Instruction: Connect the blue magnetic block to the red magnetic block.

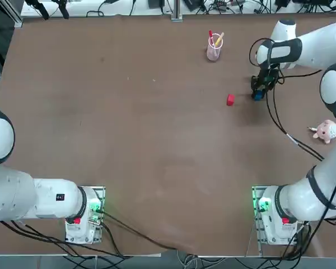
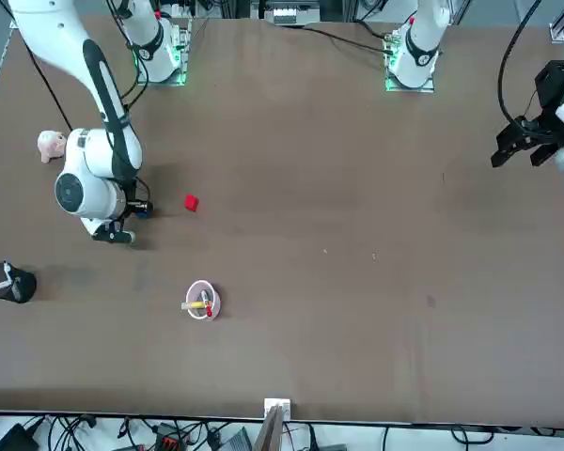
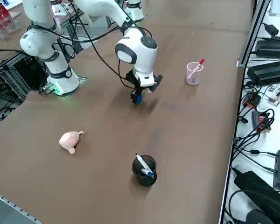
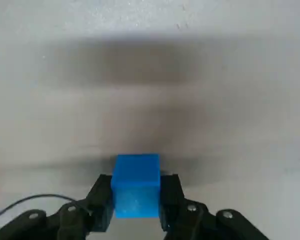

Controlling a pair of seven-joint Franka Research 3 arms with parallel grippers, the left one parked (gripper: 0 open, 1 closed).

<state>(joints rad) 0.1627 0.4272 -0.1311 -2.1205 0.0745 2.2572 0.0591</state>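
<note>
My right end effector [image 4: 136,202] is clamped on the blue block [image 4: 136,185], its two fingers [image 4: 102,197] pressed against opposite faces of the cube. In the wrist view the block fills the gap between the fingers, with the bare counter [image 4: 150,75] spread out beyond it and a soft shadow across that surface.

From overhead, the end effector [image 1: 259,92] sits in the far right part of the counter [image 1: 129,140], with the blue block [image 1: 259,96] showing at its tip. The red block [image 1: 230,100] lies on the counter just to the left of it, near but apart, with a clear strip of brown surface between the two. In the front view the red block [image 2: 191,202] sits alone on the surface, and a bit of blue [image 2: 143,210] peeks out under my wrist beside it.

In the side view the blue block [image 3: 138,98] hangs at the end effector's tip [image 3: 137,95], low over the counter; I cannot tell whether it touches the surface.

Farther back stands a clear cup [image 1: 214,49] holding pens. A pink plush toy [image 1: 325,131] lies near the right edge, and a black cup [image 3: 144,170] with a pen stands further out on that side.
</note>
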